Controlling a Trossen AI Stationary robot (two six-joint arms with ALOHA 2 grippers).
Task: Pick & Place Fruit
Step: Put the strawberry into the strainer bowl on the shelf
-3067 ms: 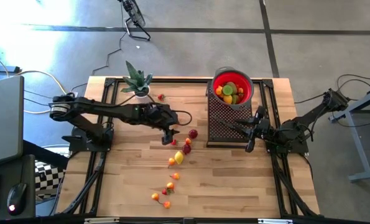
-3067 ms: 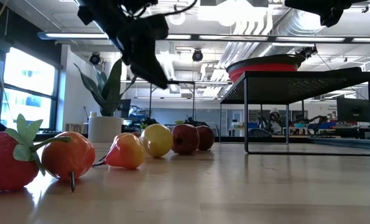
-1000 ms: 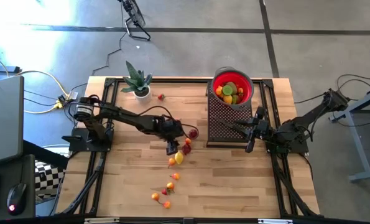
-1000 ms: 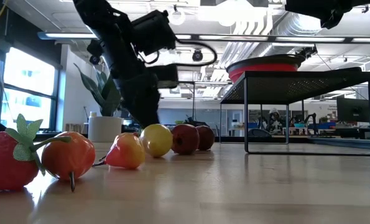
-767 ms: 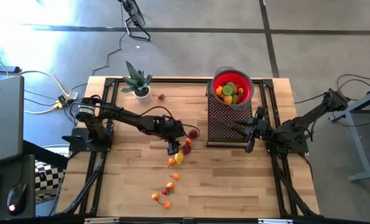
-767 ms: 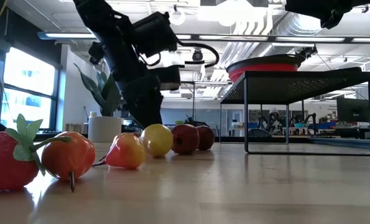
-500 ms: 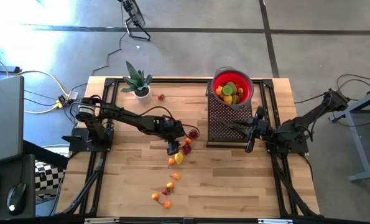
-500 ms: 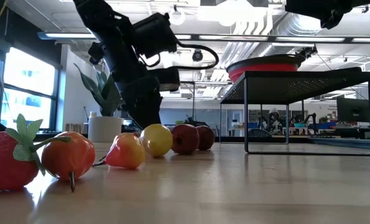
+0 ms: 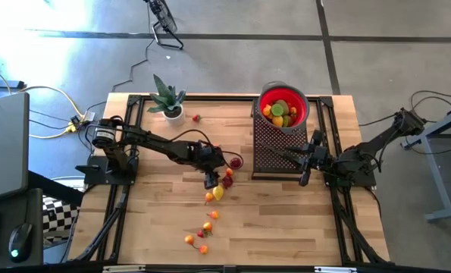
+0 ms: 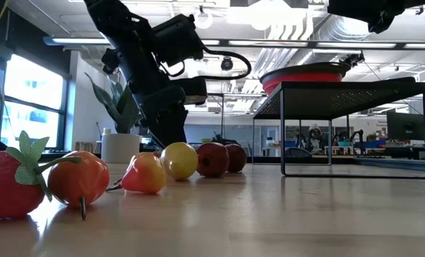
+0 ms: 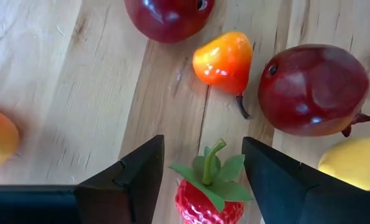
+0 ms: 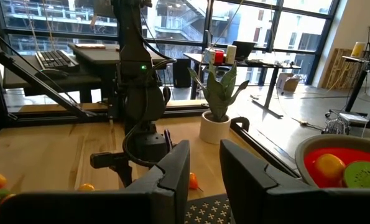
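While the right pincer (image 9: 304, 168) is held beside the black mesh stand (image 9: 274, 148) with its fingers close together and nothing between them, the left pincer (image 9: 209, 179) is lowered over the cluster of fruit near the middle of the tabletop (image 9: 142, 220). Its fingers (image 11: 132, 177) are spread apart, and a strawberry (image 11: 208, 190) is seen between them, green stem up, with a gap on either side. Just beyond the fingertips, a small orange pear-shaped fruit (image 11: 225, 61), a dark red fruit (image 11: 312, 88) and a second dark red one (image 11: 167, 17) are laid on the wood, and a yellow lemon (image 11: 354, 163) is found beside one finger. More fruit (image 9: 198, 240) is scattered toward the front edge of the tabletop, and a single red piece (image 9: 197, 117) lies by the potted plant (image 9: 167, 100). Other fruit is already gathered in the red bowl (image 9: 283, 107) on top of the stand.
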